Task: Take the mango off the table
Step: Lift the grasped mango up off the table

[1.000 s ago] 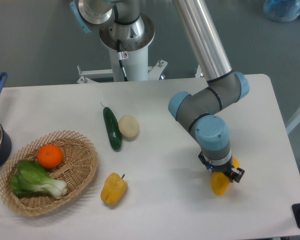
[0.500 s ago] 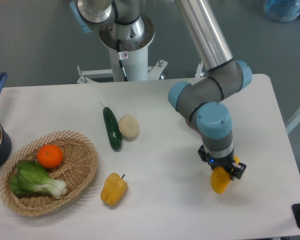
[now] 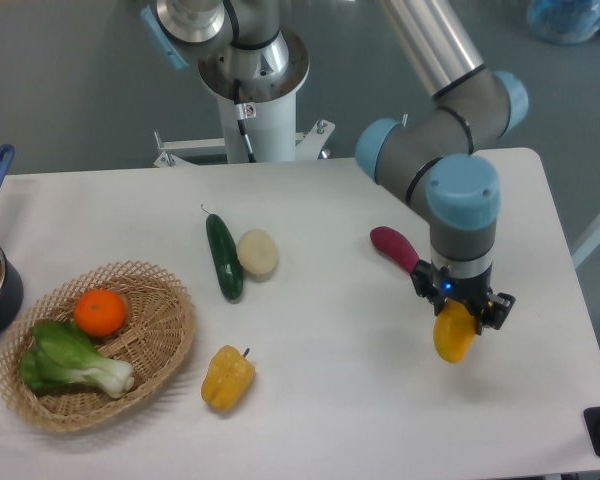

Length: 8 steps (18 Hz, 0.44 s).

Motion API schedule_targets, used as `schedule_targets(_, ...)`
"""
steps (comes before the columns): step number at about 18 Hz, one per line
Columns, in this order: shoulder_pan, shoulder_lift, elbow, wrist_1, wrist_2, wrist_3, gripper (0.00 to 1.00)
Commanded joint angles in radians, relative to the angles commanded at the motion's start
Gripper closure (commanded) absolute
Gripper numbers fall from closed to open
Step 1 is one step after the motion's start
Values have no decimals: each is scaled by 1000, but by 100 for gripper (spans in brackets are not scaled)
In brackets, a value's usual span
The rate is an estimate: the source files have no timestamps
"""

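The gripper [image 3: 462, 310] hung over the right side of the white worktop [image 3: 320, 400], its fingers closed on the upper end of the mango [image 3: 454, 336], so the fruit's free end dangled below them. The mango appeared to be clear of the surface, which suggested the pick was nearly complete. A dark red vegetable [image 3: 394, 248] lay just beside the arm's wrist, well apart from the cucumber [image 3: 224, 257] and the yellow bell pepper [image 3: 227, 378].

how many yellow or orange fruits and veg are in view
3. The mango hangs in the gripper at right, the yellow bell pepper lies on the table beside the basket, and the orange sits inside it. Others may be hidden.
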Motion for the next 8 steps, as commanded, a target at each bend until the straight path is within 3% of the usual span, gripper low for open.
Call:
schedule_targets(4, 0, -2, 58, -103, -15, -2, 73)
schedule_targets(8, 6, 3, 60, -124, -18, 6, 73)
